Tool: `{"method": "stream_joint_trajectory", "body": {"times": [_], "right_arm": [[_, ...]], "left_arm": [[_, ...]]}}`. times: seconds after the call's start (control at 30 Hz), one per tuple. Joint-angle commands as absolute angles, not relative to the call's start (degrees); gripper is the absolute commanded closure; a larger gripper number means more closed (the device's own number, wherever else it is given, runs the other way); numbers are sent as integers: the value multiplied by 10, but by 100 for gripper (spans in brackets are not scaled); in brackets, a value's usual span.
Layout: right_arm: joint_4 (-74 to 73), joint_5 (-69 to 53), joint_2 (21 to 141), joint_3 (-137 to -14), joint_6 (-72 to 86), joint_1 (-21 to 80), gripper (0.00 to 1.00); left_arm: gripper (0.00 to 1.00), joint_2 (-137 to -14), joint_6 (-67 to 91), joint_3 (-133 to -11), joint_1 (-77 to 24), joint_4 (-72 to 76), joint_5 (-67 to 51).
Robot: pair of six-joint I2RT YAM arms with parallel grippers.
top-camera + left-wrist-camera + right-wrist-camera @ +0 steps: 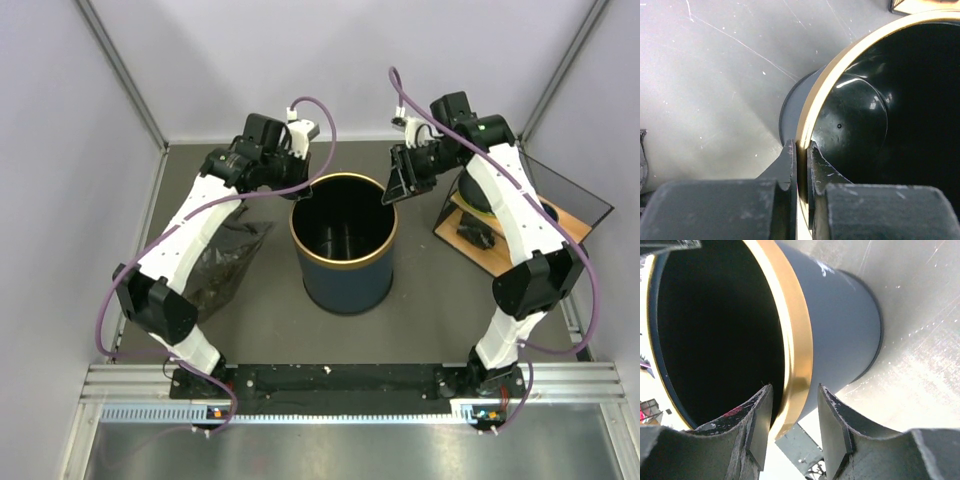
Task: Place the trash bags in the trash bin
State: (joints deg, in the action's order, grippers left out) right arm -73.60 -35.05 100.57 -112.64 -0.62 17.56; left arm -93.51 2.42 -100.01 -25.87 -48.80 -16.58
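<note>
two-handed on dark navy, gold-rimmed cylindrical bin: left gripper clamped shut on rim, right gripper astride it, part-open (steadying, probably).

The bin has a smooth, matt navy outer wall, a shiny gold band at its rim that looks like metal, and a glossy black inside that throws back highlights. To its left the bag is thin, crinkled black film with a sheen, and the table top is matt grey and finely scratched. The near rail looks like ribbed bare metal, the board at the right like pale wood.
</note>
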Motion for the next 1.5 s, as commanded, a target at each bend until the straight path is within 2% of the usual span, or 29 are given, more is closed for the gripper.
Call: {"method": "stream_joint_trajectory", "body": {"times": [0.0, 0.3, 0.47, 0.8, 0.93, 1.2, 1.47], "right_arm": [[-711, -348, 991, -1167, -11, 178, 58], [-717, -339, 988, -1204, -34, 179, 29], [-716, -350, 983, -1224, -40, 179, 24], [-662, -410, 946, -1283, -16, 168, 2], [-597, -417, 927, -1288, 32, 142, 1], [-560, -428, 923, -1308, 98, 97, 1], [-555, -429, 921, -1317, 113, 94, 1]], "left_arm": [[100, -924, 28, -1055, -269, -477, -213], [100, -926, 4, -1103, -275, -496, -211], [100, -931, -25, -1133, -279, -504, -205], [100, -921, -110, -1229, -279, -534, -234], [100, -904, -141, -1266, -279, -553, -272], [100, -897, -129, -1352, -261, -558, -302], [100, -865, -139, -1365, -255, -560, -305]]}}
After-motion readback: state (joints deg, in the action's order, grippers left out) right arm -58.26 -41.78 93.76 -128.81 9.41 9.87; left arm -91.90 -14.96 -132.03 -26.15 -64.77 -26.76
